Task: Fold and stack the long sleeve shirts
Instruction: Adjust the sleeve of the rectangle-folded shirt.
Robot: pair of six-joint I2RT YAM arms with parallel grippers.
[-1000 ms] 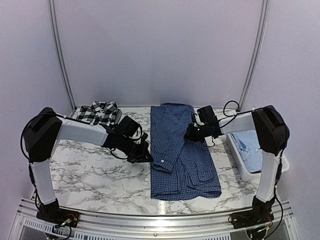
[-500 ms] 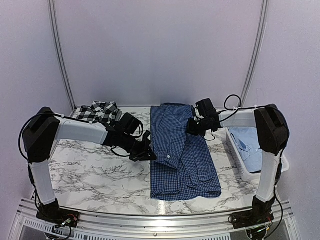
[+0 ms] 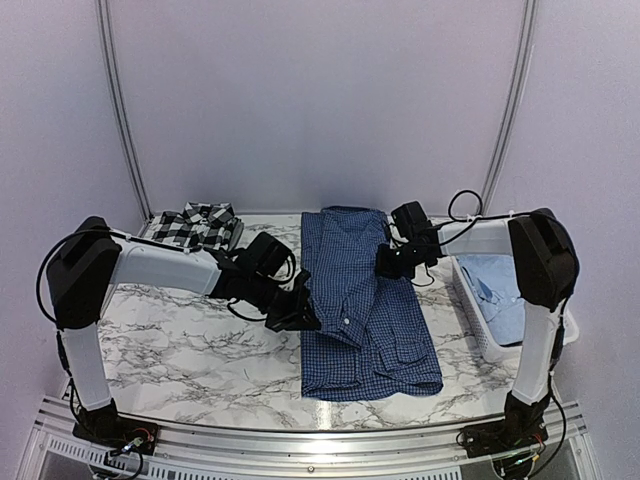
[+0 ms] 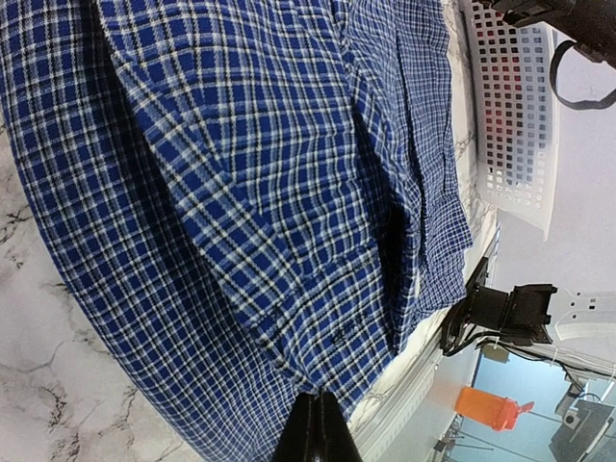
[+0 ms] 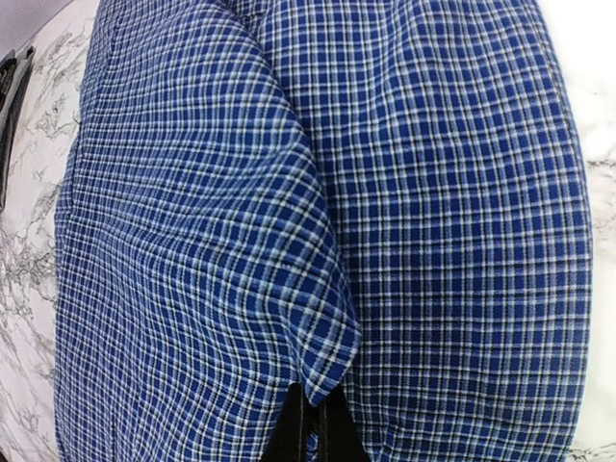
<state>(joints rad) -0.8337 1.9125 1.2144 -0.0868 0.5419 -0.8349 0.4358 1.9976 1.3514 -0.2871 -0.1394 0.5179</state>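
Right, both hands are on the dk blue checked shirt (image 3: 365, 335), which lies lengthwise down the middle of the marble worktop (image 3: 170, 350), collar end twd the back wall. Its left side lies flat, and we see a raised ridge of cloth running along the middle.

The left hand (image 3: 303, 315) sits at the shirt's left edge, approx halfway down, and is pinched fully closed on the fabric. In the left wrist view its fingers (image 4: 318, 435) meet w/ no gap btwn them, right at the border of a folded-over strip of checks.

The right hand (image 3: 388, 262) is at the shirt's right edge, nearer the collar end, and is clamped tight as well. In the right wrist view its fingers (image 5: 313, 428) grip the corner of a lifted flap, w/ cloth draping away on both sides.

The black-and-white plaid shirt (image 3: 198, 225) lies folded at the back left of the worktop, well apart from both hands. The pale blue shirt (image 3: 500, 290) lies inside the white slatted basket (image 3: 468, 312) at the right side, near the dk blue one but not touching it, as far as we can tell
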